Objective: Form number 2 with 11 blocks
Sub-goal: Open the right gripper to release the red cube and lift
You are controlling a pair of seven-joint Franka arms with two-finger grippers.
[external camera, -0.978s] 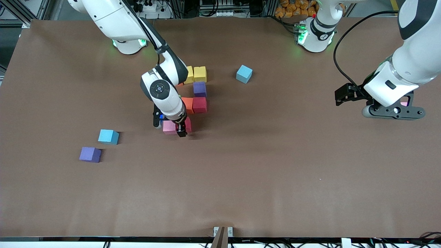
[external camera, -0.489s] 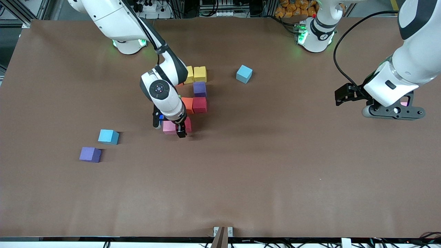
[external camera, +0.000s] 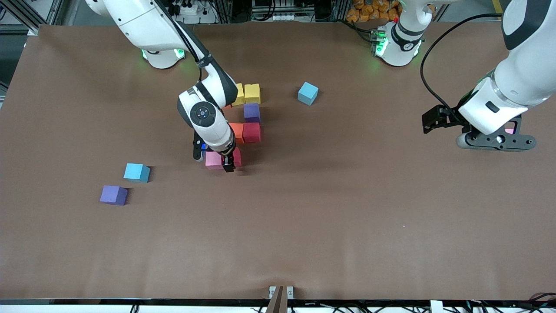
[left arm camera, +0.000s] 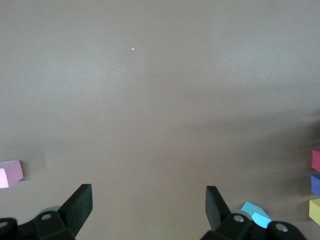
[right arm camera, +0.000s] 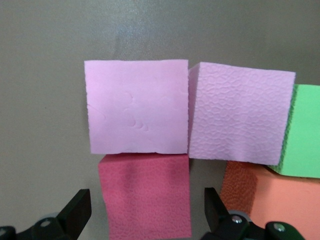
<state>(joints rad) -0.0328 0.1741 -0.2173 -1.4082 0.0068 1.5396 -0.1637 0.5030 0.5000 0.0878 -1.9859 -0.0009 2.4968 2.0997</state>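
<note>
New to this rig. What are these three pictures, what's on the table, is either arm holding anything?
Two white robot arms work at a brown table. One picture looks down from across the table; the other two come from cameras on each arm's wrist.

The right tool is low over the half-built digit of coloured foam cubes, open. Its wrist view shows its fingers on either side of a red cube, which touches a pink cube; it holds nothing.

The left tool waits open and empty over bare table at the left arm's end.

Loose on the table: two light blue cubes and a purple cube.
</note>
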